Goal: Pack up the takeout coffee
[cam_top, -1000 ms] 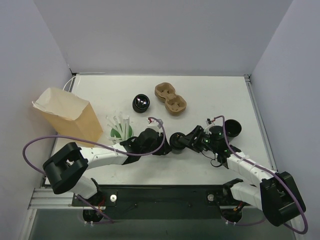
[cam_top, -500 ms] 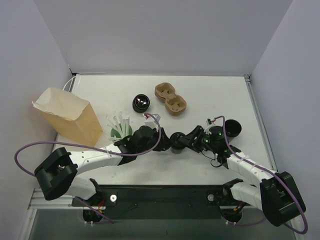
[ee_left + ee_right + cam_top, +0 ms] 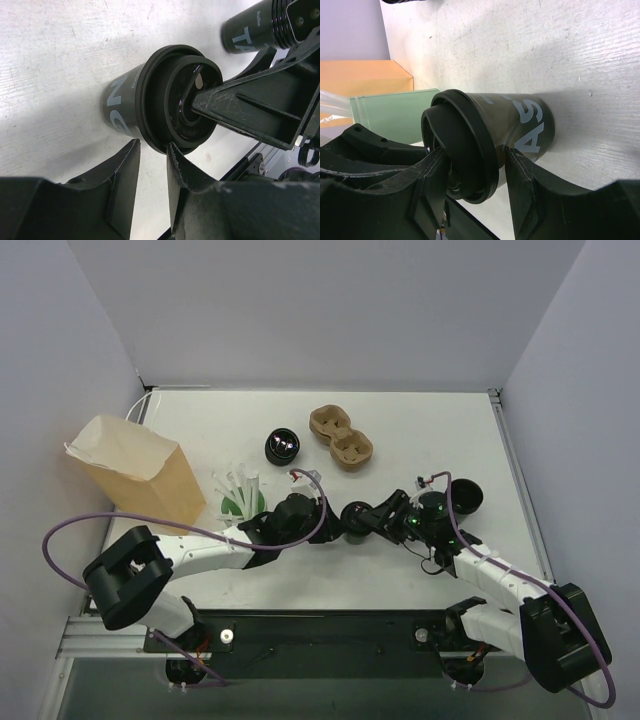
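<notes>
Two arms meet in the middle of the white surface. The left arm lies low and long. It reaches from its base at the near edge out to the right, and its wrist passes just in front of the green cup with white straws. The right arm comes in from the other side, bent at the elbow and pointing left.

Between them is the takeout coffee, a small black cup with a black lid. It is down on the surface, near the green cup. I cannot tell if it stands straight or leans.

The right fingers hold the cup. One finger lies across the top of the lid and the other presses on the cup's side.

The left fingers have only a narrow gap between them. Their tips are right at the rim of the lid. I cannot tell if they pinch it.

Farther back are a brown cup carrier and a stack of black lids. A paper bag stands on the left. One more black cup sits beside the right arm.
</notes>
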Controlling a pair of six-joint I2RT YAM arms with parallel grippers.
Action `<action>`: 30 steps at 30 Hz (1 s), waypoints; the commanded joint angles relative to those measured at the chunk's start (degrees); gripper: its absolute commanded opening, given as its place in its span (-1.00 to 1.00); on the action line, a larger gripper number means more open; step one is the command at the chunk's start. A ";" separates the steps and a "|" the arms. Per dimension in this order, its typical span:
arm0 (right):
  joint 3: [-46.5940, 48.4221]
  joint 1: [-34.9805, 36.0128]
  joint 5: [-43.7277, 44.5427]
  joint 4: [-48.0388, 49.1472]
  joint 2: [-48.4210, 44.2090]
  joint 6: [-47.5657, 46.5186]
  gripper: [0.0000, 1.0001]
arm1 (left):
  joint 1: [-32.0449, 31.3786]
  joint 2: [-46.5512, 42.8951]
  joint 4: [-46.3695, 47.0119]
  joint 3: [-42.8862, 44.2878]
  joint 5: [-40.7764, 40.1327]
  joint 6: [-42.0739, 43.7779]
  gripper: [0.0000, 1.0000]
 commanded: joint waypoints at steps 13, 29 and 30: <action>-2.74 0.77 2.93 -7.09 0.70 -0.17 -0.32 | -0.63 5.05 -13.12 4.35 -8.90 -1.93 -0.28; 0.50 0.94 4.34 -10.60 -3.44 0.54 -0.31 | 1.30 -3.48 -8.73 7.08 -0.37 4.74 0.17; 0.68 0.94 4.43 -10.43 -3.18 0.45 -0.31 | 1.56 -3.04 -7.59 7.25 0.33 5.18 0.18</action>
